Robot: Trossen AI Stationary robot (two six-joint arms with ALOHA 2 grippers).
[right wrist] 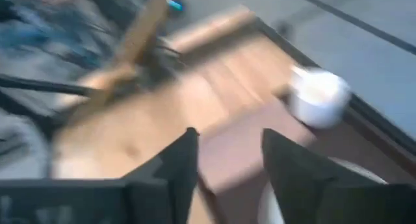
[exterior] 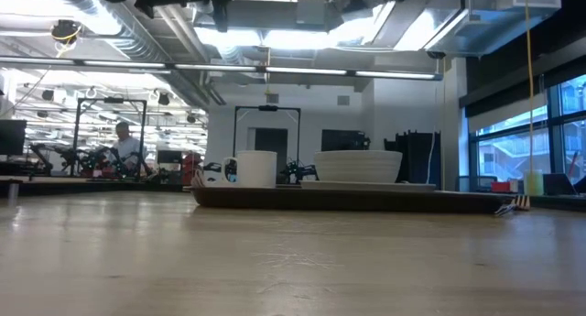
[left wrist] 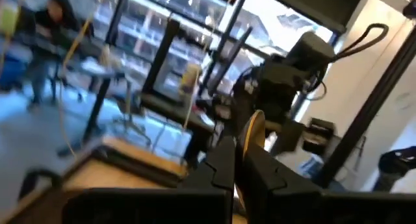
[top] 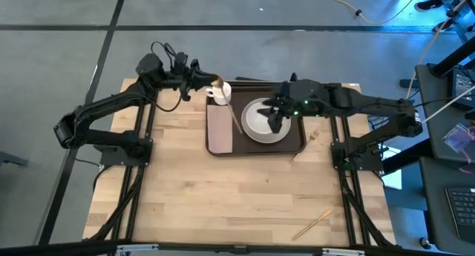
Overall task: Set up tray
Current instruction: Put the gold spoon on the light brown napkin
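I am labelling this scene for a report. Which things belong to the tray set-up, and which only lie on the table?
Belong to the job:
- tray
- napkin, mug and bowl on it
- wooden piece in the left gripper

Lying about, perhaps waiting:
- wooden stick near the front edge
- small stick beside the tray

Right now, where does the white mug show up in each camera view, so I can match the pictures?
High view: the white mug sits at the tray's far left corner, beside the napkin.
Low view: the mug stands left of centre on the tray, left of the bowl.
Left wrist view: not visible.
Right wrist view: the mug is blurred, toward the right.
Shared landmark: the tray.
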